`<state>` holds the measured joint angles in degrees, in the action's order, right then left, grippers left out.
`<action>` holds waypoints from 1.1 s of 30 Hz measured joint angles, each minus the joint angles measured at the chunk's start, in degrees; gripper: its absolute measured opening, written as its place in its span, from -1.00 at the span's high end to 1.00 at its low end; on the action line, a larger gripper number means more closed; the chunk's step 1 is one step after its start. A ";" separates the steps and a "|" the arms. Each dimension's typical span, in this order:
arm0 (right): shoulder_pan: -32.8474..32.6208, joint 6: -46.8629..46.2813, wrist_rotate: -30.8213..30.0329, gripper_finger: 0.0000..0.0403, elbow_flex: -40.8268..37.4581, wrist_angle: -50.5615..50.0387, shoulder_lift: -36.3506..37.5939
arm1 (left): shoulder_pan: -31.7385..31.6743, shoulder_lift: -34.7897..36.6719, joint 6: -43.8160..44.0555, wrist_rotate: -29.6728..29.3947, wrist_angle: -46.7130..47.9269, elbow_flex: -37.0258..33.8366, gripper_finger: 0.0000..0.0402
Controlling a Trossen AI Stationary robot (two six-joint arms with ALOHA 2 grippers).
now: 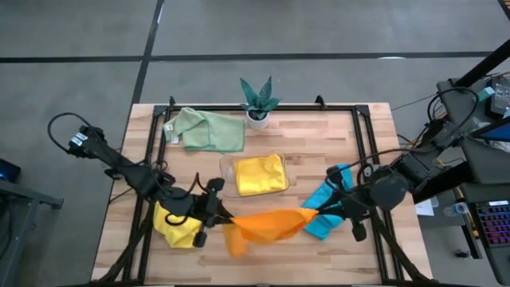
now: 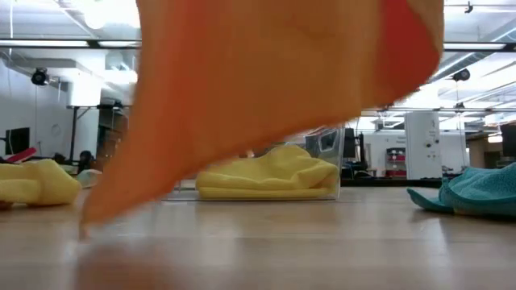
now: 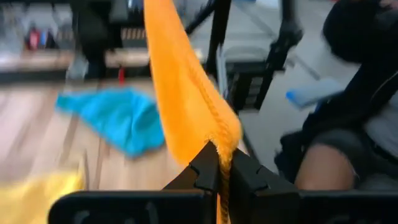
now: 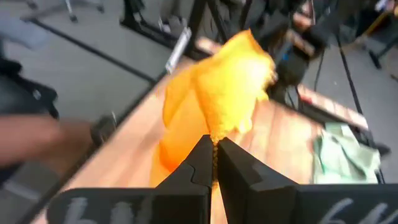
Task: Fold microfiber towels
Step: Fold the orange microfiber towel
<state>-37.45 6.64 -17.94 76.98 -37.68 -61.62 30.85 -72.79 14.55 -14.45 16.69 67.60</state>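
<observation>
orange towel (image 1: 267, 226), seemingly taut, both claws

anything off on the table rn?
Nothing damaged or spilled. The orange towel hangs stretched between the left claw and right claw, both shut on it. One yellow towel lies crumpled under the left arm, unfolded.

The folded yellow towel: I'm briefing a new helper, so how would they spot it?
Start at the small green potted plant on the wooden table's far edge. Just nearer sits a clear plastic tray, and the folded yellow microfiber towel lies inside. The other yellow towel lies crumpled, outside any tray.
</observation>
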 joint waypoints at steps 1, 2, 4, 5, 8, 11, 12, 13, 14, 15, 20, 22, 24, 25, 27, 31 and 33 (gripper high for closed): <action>0.00 -0.33 -0.19 0.96 -0.50 -0.41 -0.12 | 0.00 0.53 1.36 0.01 2.27 -0.03 1.00; 0.00 -0.60 -0.21 0.96 -0.86 -0.61 -0.16 | 0.00 1.02 2.34 0.01 3.99 -0.03 1.00; 0.00 -0.57 -0.20 0.96 -1.37 -0.62 -0.60 | -0.02 2.02 3.63 0.01 6.11 -0.10 1.00; 0.04 -0.55 -0.22 0.96 -1.49 -0.61 -0.88 | -0.02 2.50 3.99 0.01 6.23 -0.10 1.00; -0.02 -0.59 -0.22 0.96 -1.82 -1.54 -2.05 | 0.02 3.21 4.65 0.27 5.61 -0.10 1.00; -0.04 -2.81 -0.04 0.96 -2.56 -3.84 -3.46 | 0.91 1.71 5.06 0.68 4.40 -0.37 1.00; -0.04 -3.69 0.18 0.96 -3.09 -4.34 -4.04 | 1.41 0.73 5.86 0.84 4.51 -0.46 1.00; -0.04 -4.51 0.42 0.96 -3.80 -4.54 -4.77 | 1.85 -0.56 6.88 0.95 4.56 -0.47 1.00; -0.04 -5.44 0.74 0.96 -4.76 -4.46 -5.56 | 2.10 -2.00 7.85 1.12 4.40 -0.47 1.00; -0.04 -5.67 1.82 0.96 -5.77 -4.45 -6.36 | 2.34 -3.56 8.86 1.84 4.37 -0.47 1.00; -0.04 -8.84 8.31 0.96 -9.99 -3.53 -10.50 | 3.31 -11.79 12.83 6.87 -0.04 -0.45 1.00; -0.04 -10.41 11.14 0.96 -11.40 -2.99 -12.11 | 3.41 -14.88 14.34 8.91 -3.45 -0.45 1.00; -0.04 -11.97 13.90 0.96 -12.81 -1.30 -13.61 | 3.50 -18.04 15.20 11.92 -6.23 -0.34 1.00; -0.04 -12.55 15.21 0.96 -13.51 0.01 -14.19 | 3.54 -19.53 15.29 13.67 -7.70 -0.24 1.00; -0.04 -13.19 18.24 0.96 -14.94 3.04 -15.06 | 3.61 -22.01 15.77 16.46 -10.23 -0.13 1.00; -0.03 -15.01 21.33 0.95 -17.57 8.49 -16.53 | 3.61 -25.17 21.06 19.02 -11.76 -0.28 1.00; -0.02 -16.29 21.52 0.92 -18.92 10.42 -16.79 | 3.61 -26.53 22.25 20.54 -11.72 -0.32 1.00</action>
<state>-37.48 -9.65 3.57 58.06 -27.25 -78.41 34.46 -99.31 36.80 6.09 4.97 67.29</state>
